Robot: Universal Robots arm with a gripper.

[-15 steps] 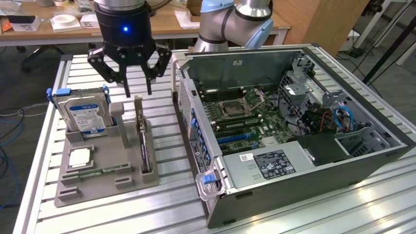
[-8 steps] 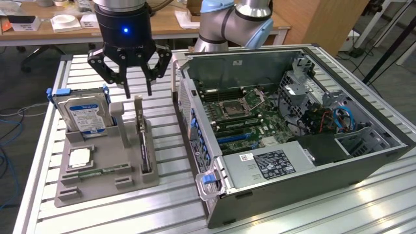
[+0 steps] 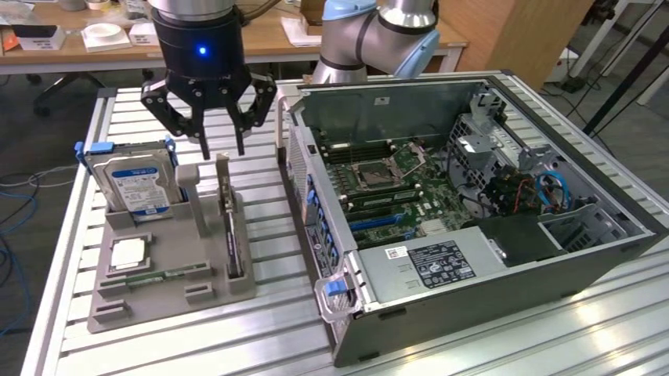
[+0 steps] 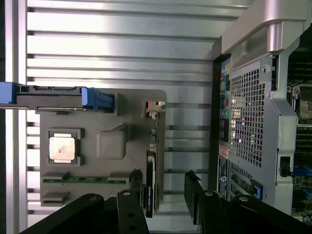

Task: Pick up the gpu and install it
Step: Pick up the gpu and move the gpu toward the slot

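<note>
Currently, exterior view: claw (image 3: 222, 145) hangs with fingers apart, directly above the gpu (image 3: 228, 223), which stands on edge in the grey holder (image 3: 157, 294) on the worktop (image 3: 272, 329). Pick-up step, as I judge it; card not yet gripped. Hard drive (image 3: 133, 184) label unreadable.

Wrist view: gpu (image 4: 151, 185) sits between the fingers (image 4: 136, 192), close to one. A clean grasp calls for centring.
</note>
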